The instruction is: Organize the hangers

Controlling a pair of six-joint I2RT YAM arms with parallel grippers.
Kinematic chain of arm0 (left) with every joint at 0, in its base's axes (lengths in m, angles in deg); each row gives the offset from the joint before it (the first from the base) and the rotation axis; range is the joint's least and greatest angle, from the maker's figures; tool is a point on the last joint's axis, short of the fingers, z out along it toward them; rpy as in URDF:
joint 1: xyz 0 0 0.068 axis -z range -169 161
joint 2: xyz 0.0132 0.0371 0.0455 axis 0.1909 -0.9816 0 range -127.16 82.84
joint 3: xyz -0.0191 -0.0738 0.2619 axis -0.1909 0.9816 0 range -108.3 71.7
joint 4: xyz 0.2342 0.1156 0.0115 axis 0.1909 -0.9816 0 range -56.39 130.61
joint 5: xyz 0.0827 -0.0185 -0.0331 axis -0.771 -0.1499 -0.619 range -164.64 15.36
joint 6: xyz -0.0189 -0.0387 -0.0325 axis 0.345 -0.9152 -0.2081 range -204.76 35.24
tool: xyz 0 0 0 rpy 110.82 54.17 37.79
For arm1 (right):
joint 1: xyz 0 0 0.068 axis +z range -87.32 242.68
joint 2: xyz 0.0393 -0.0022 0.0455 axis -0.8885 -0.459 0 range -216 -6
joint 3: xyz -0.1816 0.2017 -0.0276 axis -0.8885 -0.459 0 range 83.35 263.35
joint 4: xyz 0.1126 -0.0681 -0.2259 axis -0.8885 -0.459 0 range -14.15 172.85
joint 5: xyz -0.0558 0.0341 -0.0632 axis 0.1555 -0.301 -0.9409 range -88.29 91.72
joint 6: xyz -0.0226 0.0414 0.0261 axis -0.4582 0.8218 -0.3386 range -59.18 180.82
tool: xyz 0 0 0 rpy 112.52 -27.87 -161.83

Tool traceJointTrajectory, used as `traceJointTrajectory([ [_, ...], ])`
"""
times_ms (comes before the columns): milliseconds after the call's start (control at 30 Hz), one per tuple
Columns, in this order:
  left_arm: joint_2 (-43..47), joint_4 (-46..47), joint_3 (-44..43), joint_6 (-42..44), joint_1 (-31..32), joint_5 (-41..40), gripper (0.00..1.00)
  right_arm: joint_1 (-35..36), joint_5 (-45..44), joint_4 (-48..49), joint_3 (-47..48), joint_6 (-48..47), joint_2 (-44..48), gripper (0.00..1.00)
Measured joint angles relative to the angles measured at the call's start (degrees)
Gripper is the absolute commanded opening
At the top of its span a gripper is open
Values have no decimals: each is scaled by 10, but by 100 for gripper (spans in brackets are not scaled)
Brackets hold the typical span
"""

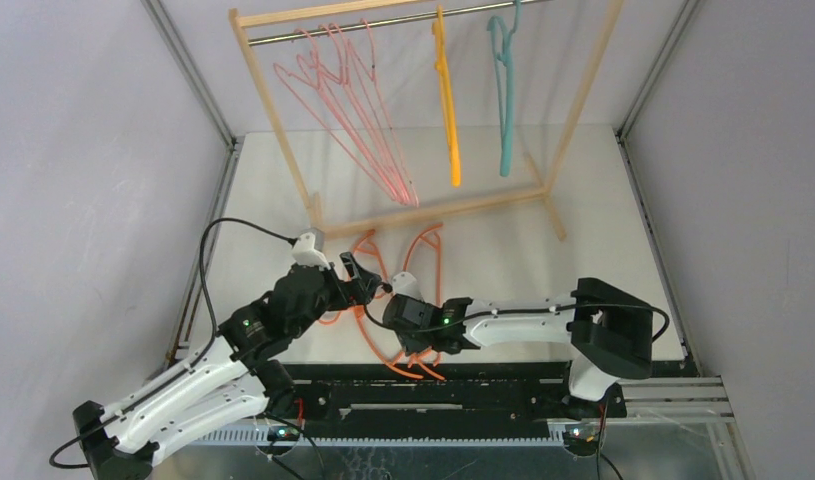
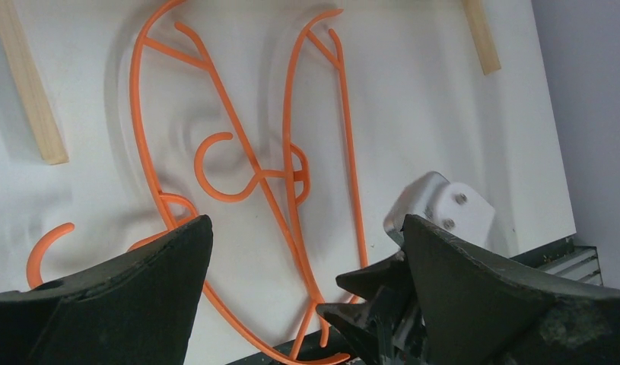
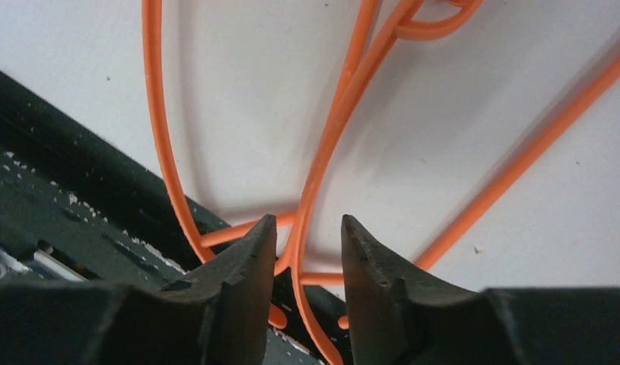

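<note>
- Right gripper (image 3: 308,251) fingers narrowly apart, straddling one orange hanger (image 3: 322,152) wire at near edge of table (image 1: 603,250); not clamped yet.
- Left gripper (image 2: 306,251) wide open, empty, above the tangle.
- Close squarely on that single wire; lift slowly to shed the crossed one.

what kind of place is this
Probably a robot lab test cell, not a home: bare grey panel walls, a left arm and right arm mounted at a white table, and a wooden rack holding hangers.
</note>
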State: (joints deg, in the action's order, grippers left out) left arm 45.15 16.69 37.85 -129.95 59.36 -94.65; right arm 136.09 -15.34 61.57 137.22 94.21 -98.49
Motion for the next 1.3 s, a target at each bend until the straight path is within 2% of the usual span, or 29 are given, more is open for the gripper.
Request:
traceJointTrajectory([
  [300,0,-17,0,-1,-2,-19,99,-15,33,34,23,-18,-63,41],
  [367,-1,-22,0,0,-3,-23,99,-18,37,40,25,-19,-74,31],
  [500,-2,-21,0,-1,-4,-29,100,-28,41,43,30,-20,-80,20],
  [600,-1,-21,0,-1,-4,-29,100,-34,41,42,30,-20,-80,4],
  [833,-2,-16,0,-1,-4,-21,99,-40,41,7,32,-23,-68,0],
  [967,-2,-6,0,0,-4,-18,100,-41,40,-46,31,-36,-9,0],
  [1300,-12,20,0,1,-2,-10,99,-87,58,-134,12,-43,289,0],
])
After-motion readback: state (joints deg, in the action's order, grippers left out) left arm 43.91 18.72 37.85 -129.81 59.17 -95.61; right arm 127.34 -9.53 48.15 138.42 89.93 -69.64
